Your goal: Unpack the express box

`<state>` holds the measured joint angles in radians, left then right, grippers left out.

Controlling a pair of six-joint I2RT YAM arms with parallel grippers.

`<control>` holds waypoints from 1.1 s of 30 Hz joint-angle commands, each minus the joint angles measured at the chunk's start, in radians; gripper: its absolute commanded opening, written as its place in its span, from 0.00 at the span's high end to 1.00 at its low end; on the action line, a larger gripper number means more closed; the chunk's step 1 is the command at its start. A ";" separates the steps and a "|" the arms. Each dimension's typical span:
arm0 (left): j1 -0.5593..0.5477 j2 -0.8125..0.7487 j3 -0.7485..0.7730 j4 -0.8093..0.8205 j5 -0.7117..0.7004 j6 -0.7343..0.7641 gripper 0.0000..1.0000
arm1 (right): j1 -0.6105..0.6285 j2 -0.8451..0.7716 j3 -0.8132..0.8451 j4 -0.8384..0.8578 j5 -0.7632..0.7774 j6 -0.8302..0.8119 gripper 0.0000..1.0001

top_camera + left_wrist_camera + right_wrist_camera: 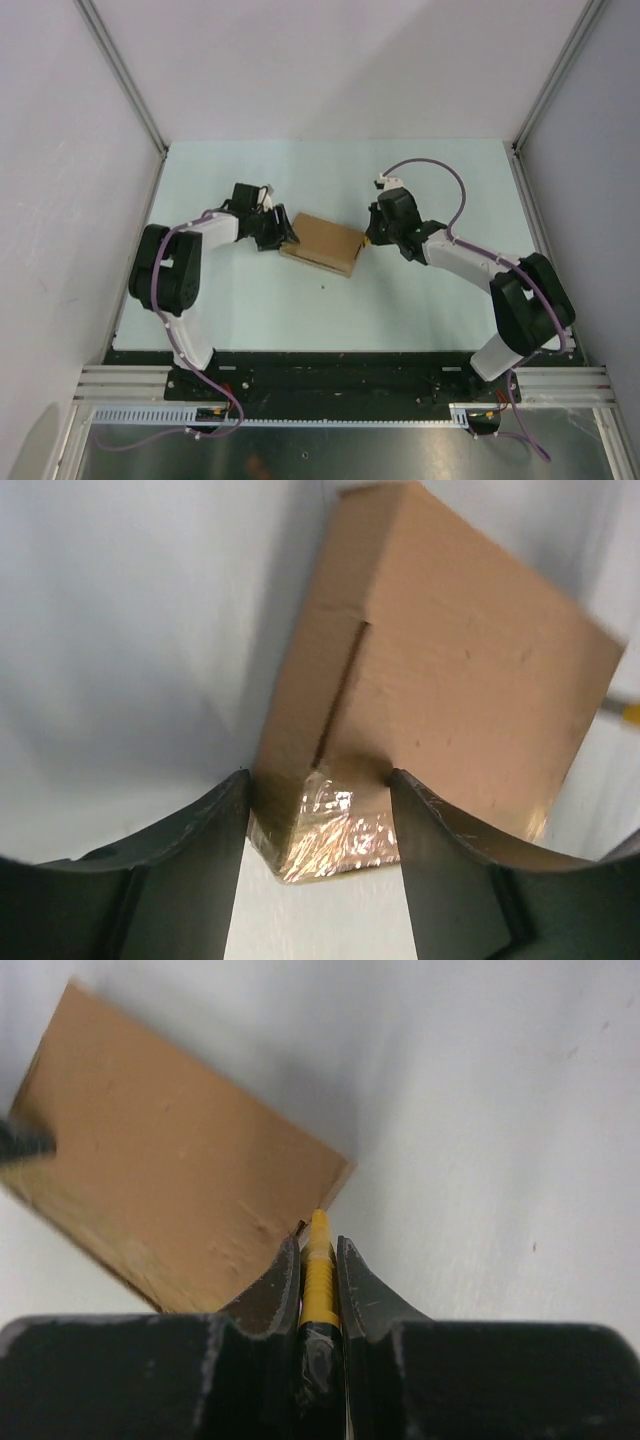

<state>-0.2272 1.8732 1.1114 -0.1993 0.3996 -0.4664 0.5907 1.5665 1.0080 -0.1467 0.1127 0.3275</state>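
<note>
left jaws flank the brown express box [470, 680], its corner taped.

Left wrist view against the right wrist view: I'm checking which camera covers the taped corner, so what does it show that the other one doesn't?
Only the left wrist view shows the shiny clear tape wrapped over one corner of the express box, a seam along its side, and the left claw straddling that corner; whether it grips is unclear. Only the right wrist view shows the right claw shut on a yellow utility knife, its tip at the box's edge. Both show the box's plain brown top and the pale table.
</note>
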 commanded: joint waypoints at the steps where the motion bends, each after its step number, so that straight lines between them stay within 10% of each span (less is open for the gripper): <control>1: -0.067 -0.144 -0.133 -0.084 0.047 -0.017 0.37 | -0.025 0.102 0.041 0.176 -0.027 -0.042 1.00; 10: -0.250 -0.359 -0.289 -0.110 -0.114 -0.006 0.26 | -0.106 0.060 0.118 0.179 0.042 -0.032 1.00; 17: -0.247 -0.407 -0.119 -0.198 -0.260 0.067 0.15 | -0.141 -0.098 0.113 -0.026 -0.010 0.010 1.00; 33: -0.222 0.096 0.315 -0.241 -0.228 0.302 0.18 | 0.095 -0.361 -0.146 -0.179 -0.004 0.117 1.00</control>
<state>-0.4526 1.9125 1.3815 -0.4007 0.1284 -0.2234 0.6079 1.2213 0.8909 -0.3069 0.0788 0.3893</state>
